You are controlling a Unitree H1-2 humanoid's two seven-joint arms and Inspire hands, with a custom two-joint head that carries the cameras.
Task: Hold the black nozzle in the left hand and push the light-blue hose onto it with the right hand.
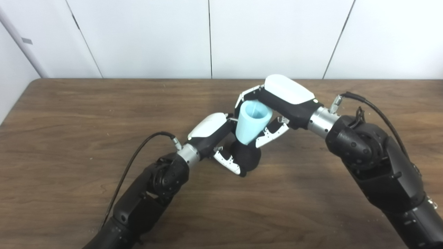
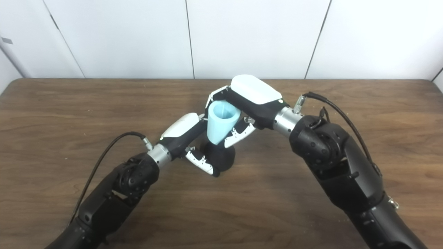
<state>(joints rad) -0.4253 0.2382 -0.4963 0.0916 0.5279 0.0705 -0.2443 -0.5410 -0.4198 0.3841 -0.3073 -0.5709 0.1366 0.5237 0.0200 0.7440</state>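
Observation:
The black nozzle [image 1: 247,156] stands on the wooden table [image 1: 69,121] near its middle, wide end down. My left hand [image 1: 216,138] is shut on it, fingers wrapped around its left side. The light-blue hose [image 1: 252,121] is a short tapered tube, wide open end up, narrow end down on the nozzle's top. My right hand [image 1: 277,103] is shut on the hose from the right and above, its fingers [image 1: 273,134] curled around the back. In the right eye view the hose [image 2: 220,122] meets the nozzle [image 2: 219,157] the same way. How far the hose sits over the nozzle is hidden.
White wall panels [image 1: 207,34] rise behind the table's far edge [image 1: 138,79]. Black cables [image 1: 135,159] loop from both wrists over the tabletop. Both forearms reach in from the bottom corners.

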